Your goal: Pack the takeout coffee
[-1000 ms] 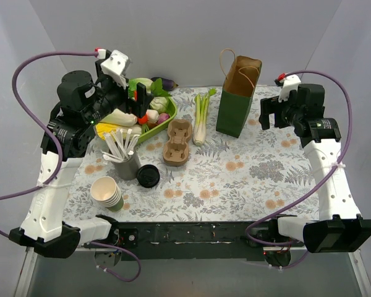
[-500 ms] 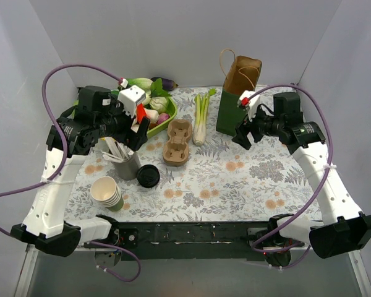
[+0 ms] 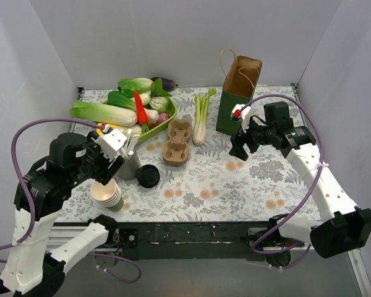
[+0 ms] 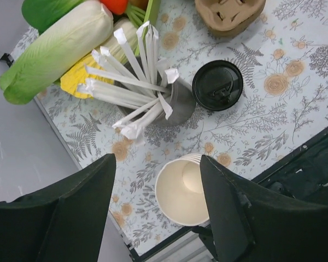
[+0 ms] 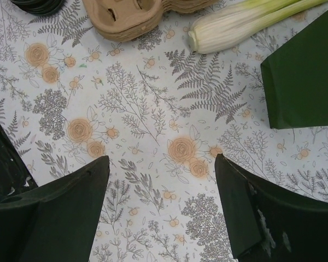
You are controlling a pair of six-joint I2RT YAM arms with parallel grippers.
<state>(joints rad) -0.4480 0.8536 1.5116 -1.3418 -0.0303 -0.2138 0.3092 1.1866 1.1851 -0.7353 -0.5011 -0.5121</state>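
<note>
No single dark green coffee cup shows in any view. A round black lid (image 3: 148, 176) lies alone on the cloth, and it also shows in the left wrist view (image 4: 217, 85). My left gripper (image 3: 105, 175) is open and empty, hanging above a stack of nested green cups (image 3: 108, 193) with a cream inside (image 4: 183, 188). My right gripper (image 3: 238, 148) is open and empty, well above bare flowered cloth (image 5: 161, 213) in front of a green paper bag (image 3: 237, 99), whose corner shows in the right wrist view (image 5: 303, 76).
A grey cup of white sticks (image 3: 128, 162) stands beside the lid. A brown cup carrier (image 3: 177, 143) and a leek (image 3: 201, 117) lie mid-table. A green tray of vegetables (image 3: 161, 127) and a long cabbage (image 3: 102, 112) sit at the back left.
My left arm has swung down from the vegetable tray toward the near left, over the stacked cups. My right arm has moved left and lower, in front of the bag.
</note>
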